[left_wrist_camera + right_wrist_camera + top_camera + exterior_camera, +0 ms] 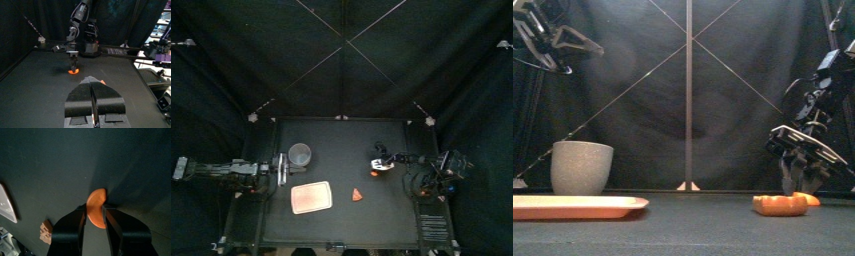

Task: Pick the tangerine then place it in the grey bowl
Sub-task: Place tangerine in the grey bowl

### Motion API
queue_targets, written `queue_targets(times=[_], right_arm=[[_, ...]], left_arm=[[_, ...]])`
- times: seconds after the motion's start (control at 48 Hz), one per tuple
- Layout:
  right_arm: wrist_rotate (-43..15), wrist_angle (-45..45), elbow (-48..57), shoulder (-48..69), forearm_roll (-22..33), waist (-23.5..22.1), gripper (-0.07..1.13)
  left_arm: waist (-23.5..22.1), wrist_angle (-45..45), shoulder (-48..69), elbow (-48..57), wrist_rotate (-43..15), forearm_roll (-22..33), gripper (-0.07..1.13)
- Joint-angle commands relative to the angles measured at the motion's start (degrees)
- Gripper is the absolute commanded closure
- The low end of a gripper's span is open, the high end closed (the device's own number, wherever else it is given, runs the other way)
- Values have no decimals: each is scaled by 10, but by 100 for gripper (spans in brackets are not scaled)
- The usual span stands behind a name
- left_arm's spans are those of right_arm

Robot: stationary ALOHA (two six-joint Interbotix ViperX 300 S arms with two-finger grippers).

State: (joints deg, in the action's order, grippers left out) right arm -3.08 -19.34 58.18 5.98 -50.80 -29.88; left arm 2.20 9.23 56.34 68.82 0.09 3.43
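The black tabletop point(345, 140) fills the lower half of the top view, and we've got one arm on each side of it. The right arm point(442, 165) reaches in from the right edge of that frame toward the middle. The left arm point(218, 170) lies along the left edge of the tabletop, and in the front view it sits high in the upper left corner.

On to the things. The flat pink tray point(311, 198) lies left of centre, near the bottom of the top view. In the front view it stretches along the lower left. Just above it in the top view stands the tall grey bowl point(299, 154), upright and apart from the tray. In the front view it rises behind the tray's left part.

Now the action: the right tool point(380, 166) is down right of centre in the top view, and the right wrist view shows its two jaws pinching the tangerine point(784, 204), one on either side. The front view puts the tangerine low in the lower right, down at the tabletop and well apart from the grey bowl.

The left tool point(94, 86) shows its jaws pressed together, gripping nothing.

Smallest of all is a small orange-red toy point(357, 194), just right of the tray in the top view.
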Motion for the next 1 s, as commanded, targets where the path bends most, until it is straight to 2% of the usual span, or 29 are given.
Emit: queue_targets(times=[0.021,0.25,0.521,0.792,1.0], right_arm=[[1,3,-3,-2,2,6,49],[2,-3,-47,26,2,34,49],[8,0,-193,43,29,81,49],[14,67,-340,-52,78,94,49],[11,69,-452,-157,97,107,49]], left_arm=[[-2,3,4,-8,-1,2,101],[-2,4,5,-3,0,2,101],[-2,6,5,-2,-1,1,101],[-1,16,5,-2,-2,2,101],[0,18,4,-1,-2,0,101]])
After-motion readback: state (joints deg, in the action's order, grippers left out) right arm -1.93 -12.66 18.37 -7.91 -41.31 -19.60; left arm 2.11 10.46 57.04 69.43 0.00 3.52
